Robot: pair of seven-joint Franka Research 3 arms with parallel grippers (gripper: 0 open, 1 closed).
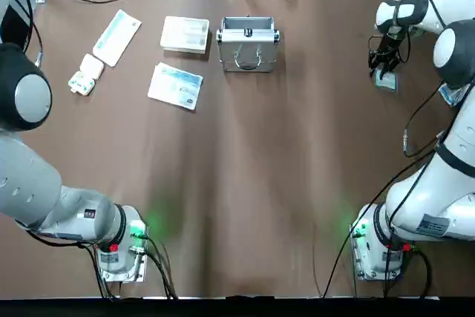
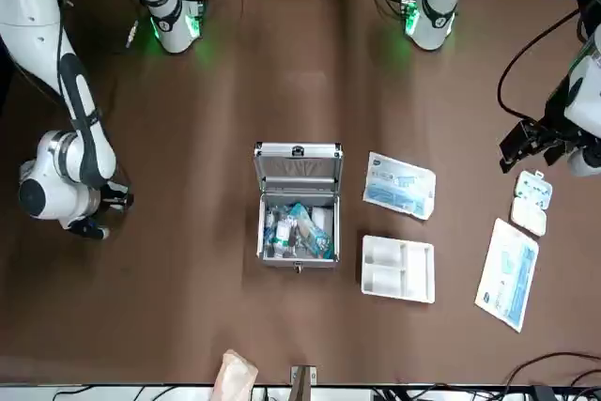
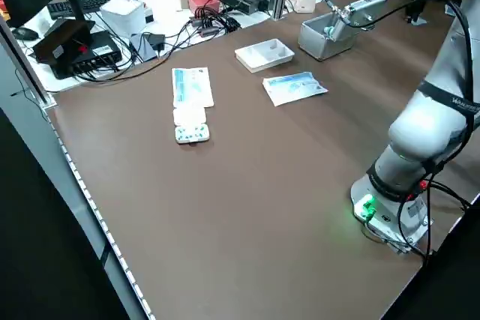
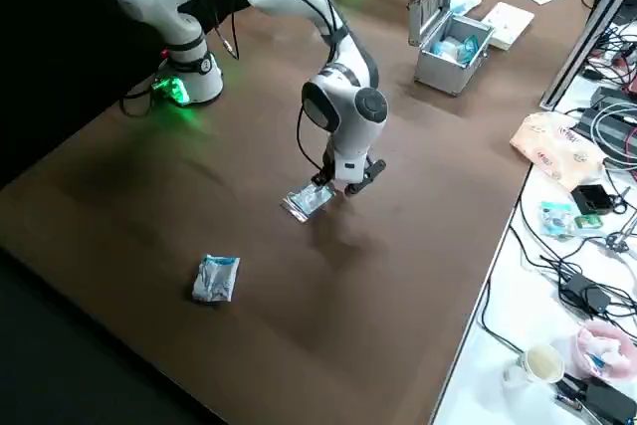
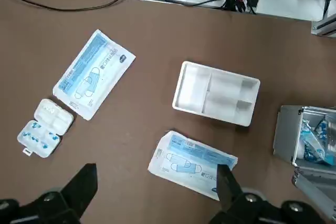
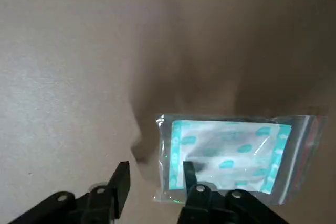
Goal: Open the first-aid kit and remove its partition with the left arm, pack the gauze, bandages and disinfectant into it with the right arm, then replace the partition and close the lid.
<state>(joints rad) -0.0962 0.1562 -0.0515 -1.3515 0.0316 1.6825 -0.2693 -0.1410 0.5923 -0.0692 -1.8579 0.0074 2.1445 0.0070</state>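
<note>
The silver first-aid kit stands open at the far middle of the table, its lid upright. Blue-white packets fill it; I cannot pick out the disinfectant. The white partition lies on the table just left of the case. My right gripper is open and low over the far right of the table. Its fingers straddle the end of a clear packet of teal-printed bandages. My left gripper hovers open, high above the flat packs, holding nothing.
One flat blue-white pack and a small white pill box lie left of the partition, the other flat pack in front of it. Another small packet lies near the table's right edge. Cables and devices crowd the bench beyond the far edge.
</note>
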